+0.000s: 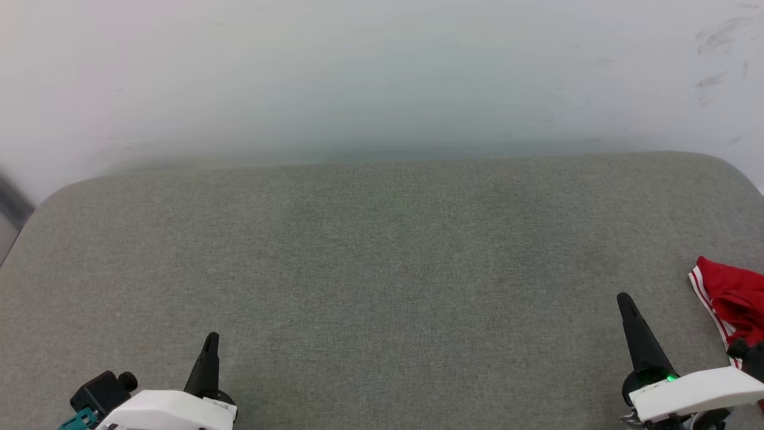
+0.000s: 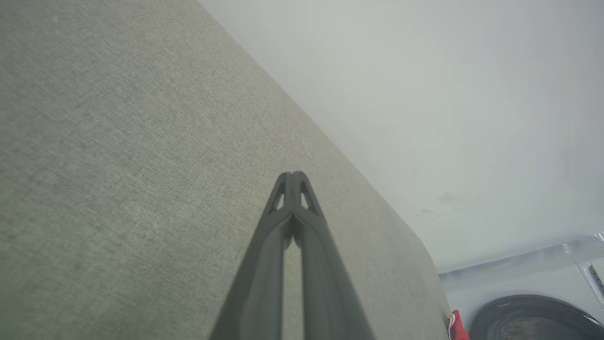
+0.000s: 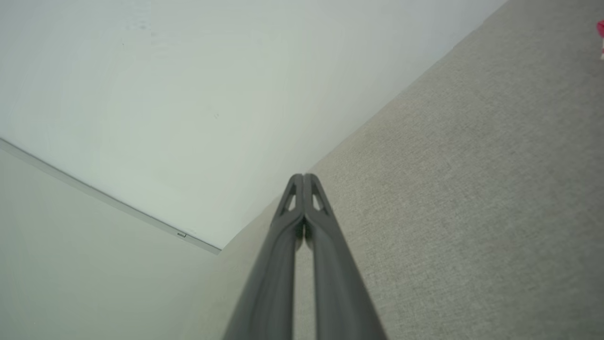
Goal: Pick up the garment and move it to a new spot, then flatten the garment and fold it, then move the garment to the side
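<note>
A bunched red garment point(image 1: 734, 298) with white striped trim lies at the right edge of the grey cushion point(image 1: 382, 269), partly cut off by the frame. A small piece of the garment point(image 2: 457, 327) peeks in at the bottom of the left wrist view, and a speck of the garment point(image 3: 601, 33) shows at the right edge of the right wrist view. My right gripper point(image 1: 624, 298) is shut and empty, a little to the left of the garment. At the lower left my left gripper point(image 1: 211, 338) is shut with nothing in it. Both pairs of fingertips touch in the wrist views: left gripper point(image 2: 292, 175), right gripper point(image 3: 303, 177).
A pale wall point(image 1: 382, 71) rises behind the cushion. The cushion's rounded corners fall away at the far left and far right. The dark round door of a washing machine point(image 2: 533, 316) stands beyond the cushion's end in the left wrist view.
</note>
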